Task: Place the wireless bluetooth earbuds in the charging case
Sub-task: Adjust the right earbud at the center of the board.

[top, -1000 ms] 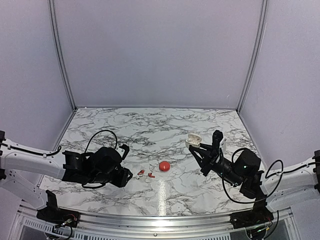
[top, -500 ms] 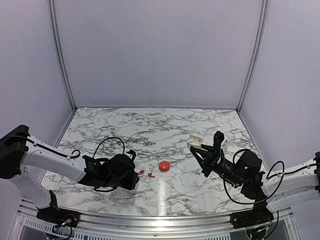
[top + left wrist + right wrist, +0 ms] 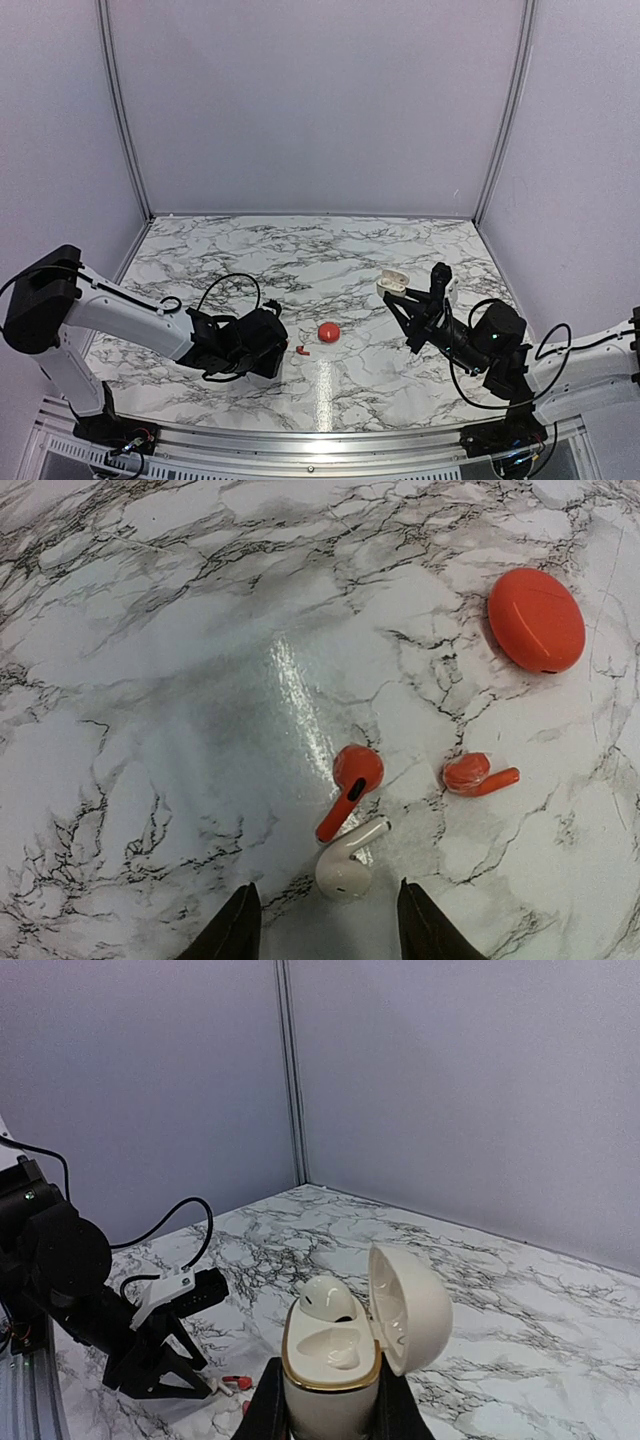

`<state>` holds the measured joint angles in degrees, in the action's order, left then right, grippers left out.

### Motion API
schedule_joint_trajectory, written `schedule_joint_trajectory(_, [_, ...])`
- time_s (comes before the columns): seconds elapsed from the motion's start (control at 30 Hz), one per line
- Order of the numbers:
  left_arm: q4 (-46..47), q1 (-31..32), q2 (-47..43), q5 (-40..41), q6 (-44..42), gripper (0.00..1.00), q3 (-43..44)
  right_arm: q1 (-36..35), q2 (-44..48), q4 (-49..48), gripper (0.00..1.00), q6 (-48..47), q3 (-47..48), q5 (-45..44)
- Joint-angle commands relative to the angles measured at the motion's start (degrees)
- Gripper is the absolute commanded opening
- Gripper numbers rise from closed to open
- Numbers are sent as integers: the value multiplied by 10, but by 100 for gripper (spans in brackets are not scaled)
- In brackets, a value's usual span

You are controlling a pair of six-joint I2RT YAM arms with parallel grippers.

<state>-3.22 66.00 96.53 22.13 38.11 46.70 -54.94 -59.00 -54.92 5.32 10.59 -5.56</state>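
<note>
Marble-veined and glossy, the worktop (image 3: pixel 330 260) carries a smooth red flattened-oval object (image 3: pixel 536 620) at its centre, to the right of the small pieces and apart from them. Two tiny red plastic earbuds with short stems lie there: one (image 3: pixel 352 780) just beside a glossy white loose earbud (image 3: pixel 343 868), the other (image 3: pixel 475 776) a little to the right. From above, the left arm hides all but one red piece.

Low over them, the left end effector (image 3: pixel 325 925) is released. Its dark fingertips stand apart, with the white loose earbud just ahead of the gap and not gripped.

Above the right side of the worktop, the right end effector (image 3: pixel 330 1415) is clenched on the base of the small white rounded plastic charging case (image 3: pixel 335 1385). It holds the case upright with the hinged lid (image 3: pixel 410 1305) swung open. The inside is cream with a gold rim, and a white seated earbud (image 3: pixel 328 1295) sits in one well.
</note>
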Motion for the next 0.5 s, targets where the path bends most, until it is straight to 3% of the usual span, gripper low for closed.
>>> schedule_joint_trajectory(0.0, [-60, -5, 20, 29, -12, 48, 17, 5, 9, 3, 0, -5, 0, -7])
schedule_joint_trajectory(0.47, [-61, -61, 5, 42, -53, 47, 14, 7, 14, 6, 0, -7, -4, -11])
